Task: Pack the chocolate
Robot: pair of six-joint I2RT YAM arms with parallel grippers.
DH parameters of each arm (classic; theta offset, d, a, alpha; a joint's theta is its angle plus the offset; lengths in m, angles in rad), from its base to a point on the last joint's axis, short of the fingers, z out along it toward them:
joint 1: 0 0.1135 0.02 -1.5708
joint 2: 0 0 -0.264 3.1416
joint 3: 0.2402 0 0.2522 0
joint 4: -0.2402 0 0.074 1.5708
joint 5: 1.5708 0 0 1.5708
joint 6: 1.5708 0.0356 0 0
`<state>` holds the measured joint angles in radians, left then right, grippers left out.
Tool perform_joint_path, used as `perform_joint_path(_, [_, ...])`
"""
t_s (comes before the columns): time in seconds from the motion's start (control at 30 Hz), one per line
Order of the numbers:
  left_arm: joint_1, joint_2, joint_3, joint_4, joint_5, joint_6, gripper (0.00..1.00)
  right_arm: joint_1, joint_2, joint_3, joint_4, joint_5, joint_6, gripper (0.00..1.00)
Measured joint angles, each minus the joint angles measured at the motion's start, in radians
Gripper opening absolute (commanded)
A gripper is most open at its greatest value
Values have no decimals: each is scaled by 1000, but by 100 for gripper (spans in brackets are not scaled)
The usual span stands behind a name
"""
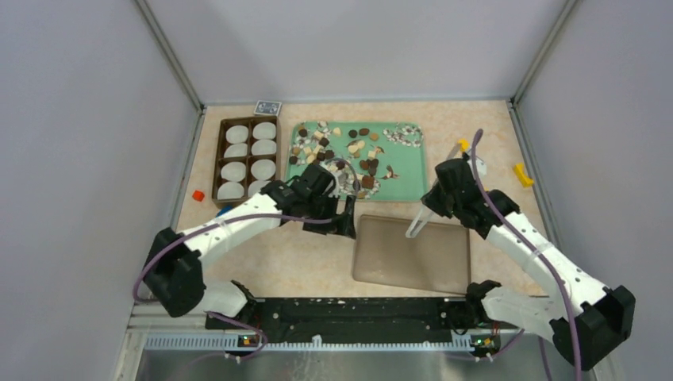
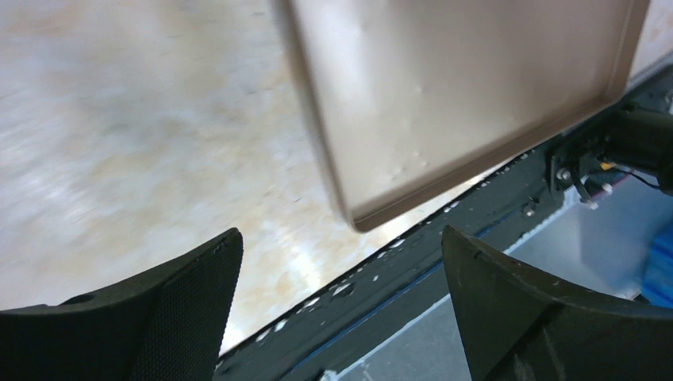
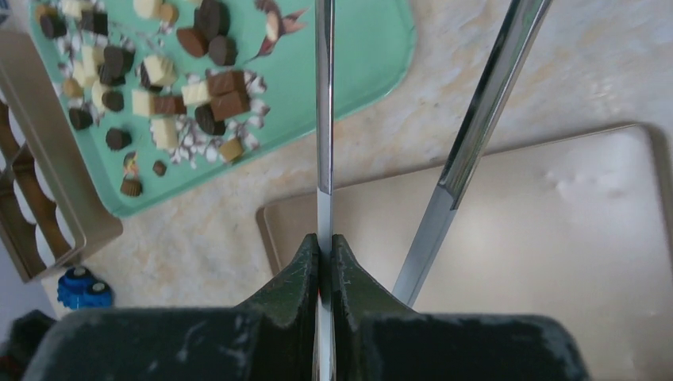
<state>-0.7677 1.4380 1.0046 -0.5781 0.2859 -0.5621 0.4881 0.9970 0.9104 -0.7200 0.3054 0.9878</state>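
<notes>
Many chocolate pieces (image 3: 228,105) on tray (image 3: 373,48), beyond left jaws gaping empty, right jaws clamping tongs (image 3: 324,119)

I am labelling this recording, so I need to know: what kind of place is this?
Probably a robot test cell, not a kitchen: plain grey walls enclose a small table, a left arm and a right arm are bolted at its near edge, and a green tray holds loose chocolate.

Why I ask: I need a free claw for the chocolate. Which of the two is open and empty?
The left claw: its jaws stand wide apart with nothing between them. The right claw is shut on metal tongs.
</notes>
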Motion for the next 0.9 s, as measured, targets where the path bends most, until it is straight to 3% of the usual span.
perform_joint_path(0.23, [203, -200, 130, -265, -201, 57, 99, 271, 184, 31, 72, -11, 80, 0])
perform_joint_path(0.33, [282, -270, 204, -330, -380, 69, 99, 358, 320, 103, 111, -31, 103, 0])
perform_joint_path(0.53, [286, -360, 290, -396, -612, 90, 99, 500, 583, 348, 116, -32, 208, 0])
perform_joint_path(0.7, [286, -415, 291, -418, -685, 101, 99, 564, 787, 577, 57, -40, 322, 0])
perform_joint_path(0.9, [286, -433, 308, -476, -756, 119, 99, 604, 928, 615, 50, -77, 420, 0])
